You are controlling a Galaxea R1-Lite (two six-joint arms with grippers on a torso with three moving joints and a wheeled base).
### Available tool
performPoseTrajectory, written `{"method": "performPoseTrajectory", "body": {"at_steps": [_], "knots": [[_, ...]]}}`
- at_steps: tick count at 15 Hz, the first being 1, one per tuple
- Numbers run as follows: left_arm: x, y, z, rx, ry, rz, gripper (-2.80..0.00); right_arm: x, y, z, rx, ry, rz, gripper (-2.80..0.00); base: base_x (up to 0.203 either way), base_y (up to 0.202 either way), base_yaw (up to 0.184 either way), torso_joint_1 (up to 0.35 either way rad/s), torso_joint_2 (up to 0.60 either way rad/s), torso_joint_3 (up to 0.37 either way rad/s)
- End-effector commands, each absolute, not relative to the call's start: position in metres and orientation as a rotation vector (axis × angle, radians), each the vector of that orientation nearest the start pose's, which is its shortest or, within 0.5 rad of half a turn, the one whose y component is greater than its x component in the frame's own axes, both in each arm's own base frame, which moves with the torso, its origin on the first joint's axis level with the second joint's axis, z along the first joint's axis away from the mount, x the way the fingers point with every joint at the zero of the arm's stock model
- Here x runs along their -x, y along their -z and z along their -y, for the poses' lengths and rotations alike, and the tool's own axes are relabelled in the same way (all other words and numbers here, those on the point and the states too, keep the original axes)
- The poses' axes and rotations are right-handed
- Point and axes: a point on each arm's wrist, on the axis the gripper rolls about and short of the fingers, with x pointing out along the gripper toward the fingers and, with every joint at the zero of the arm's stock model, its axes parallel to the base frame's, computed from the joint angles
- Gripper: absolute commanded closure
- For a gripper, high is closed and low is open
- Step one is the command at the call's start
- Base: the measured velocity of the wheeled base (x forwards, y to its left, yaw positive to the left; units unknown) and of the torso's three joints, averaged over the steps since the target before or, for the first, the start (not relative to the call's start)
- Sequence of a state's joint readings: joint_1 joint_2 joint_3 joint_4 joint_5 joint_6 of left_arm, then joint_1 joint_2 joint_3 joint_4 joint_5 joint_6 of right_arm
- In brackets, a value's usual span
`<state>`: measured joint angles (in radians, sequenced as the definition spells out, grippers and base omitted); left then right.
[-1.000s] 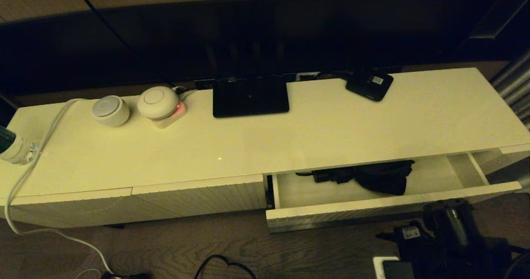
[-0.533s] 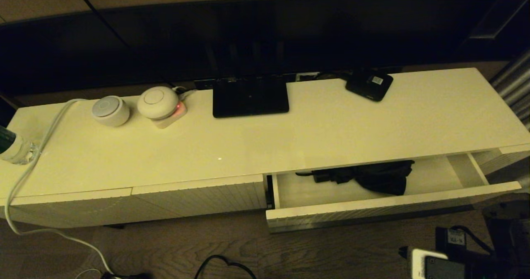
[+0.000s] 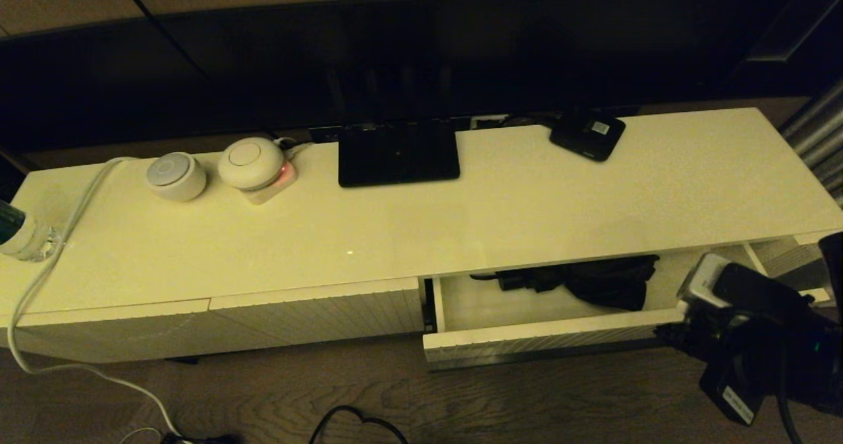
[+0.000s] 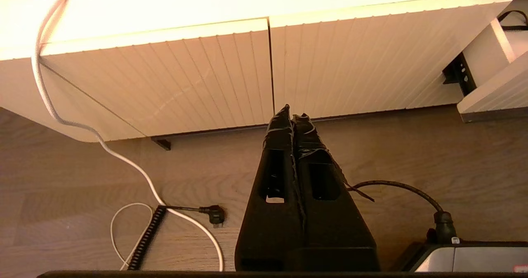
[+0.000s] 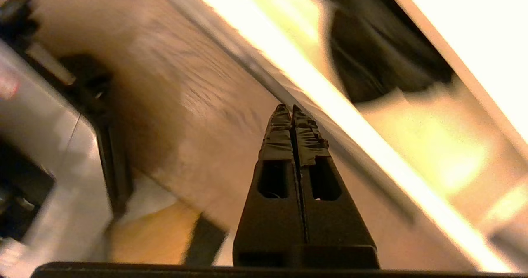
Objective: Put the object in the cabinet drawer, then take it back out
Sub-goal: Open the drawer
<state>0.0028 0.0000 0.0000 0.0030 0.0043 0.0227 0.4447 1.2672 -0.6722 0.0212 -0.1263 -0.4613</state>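
Both claws pinched closed, empty: right claw [image 5: 293, 109] near cream ribbed open drawer [image 3: 546, 342]; black baggy umbrella [image 3: 586, 282] inside, I think untouched; left claw [image 4: 292, 111] parked.

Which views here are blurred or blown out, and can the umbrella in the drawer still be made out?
Head view: dim and warm, yet the umbrella shows clearly inside the open drawer. Left wrist view: sharp, with the cabinet top overexposed. Right wrist view: motion-smeared, with glare on the drawer's pale surfaces; the umbrella is a dark blur.
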Motion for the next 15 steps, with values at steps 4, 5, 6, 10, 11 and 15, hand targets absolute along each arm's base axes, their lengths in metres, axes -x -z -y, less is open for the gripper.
{"method": "performPoseTrajectory", "body": {"at_steps": [4, 5, 6, 10, 11, 15], "knots": [[0.023, -0.074, 0.0, -0.023, -0.008, -0.006, 0.0, -0.186, -0.193, -0.083, 0.523, -0.179, -0.801, 0.0, 0.0, 0.0, 0.0, 0.0, 0.0, 0.0], [0.023, -0.074, 0.0, -0.023, -0.008, -0.006, 0.0, -0.193, -0.193, -0.087, 0.48, -0.142, -0.811, 0.0, 0.0, 0.0, 0.0, 0.0, 0.0, 0.0], [0.023, -0.074, 0.0, -0.023, -0.008, -0.006, 0.0, -0.199, -0.192, -0.092, 0.433, -0.113, -0.821, 0.0, 0.0, 0.0, 0.0, 0.0, 0.0, 0.0], [0.023, -0.074, 0.0, -0.023, -0.008, -0.006, 0.0, -0.216, -0.182, -0.107, 0.316, -0.038, -0.864, 0.0, 0.0, 0.0, 0.0, 0.0, 0.0, 0.0], [0.023, -0.074, 0.0, -0.023, -0.008, -0.006, 0.0, -0.219, -0.18, -0.109, 0.301, -0.029, -0.87, 0.0, 0.0, 0.0, 0.0, 0.0, 0.0, 0.0], [0.023, -0.074, 0.0, -0.023, -0.008, -0.006, 0.0, -0.237, -0.176, -0.118, 0.242, 0.002, -0.877, 0.0, 0.0, 0.0, 0.0, 0.0, 0.0, 0.0]]}}
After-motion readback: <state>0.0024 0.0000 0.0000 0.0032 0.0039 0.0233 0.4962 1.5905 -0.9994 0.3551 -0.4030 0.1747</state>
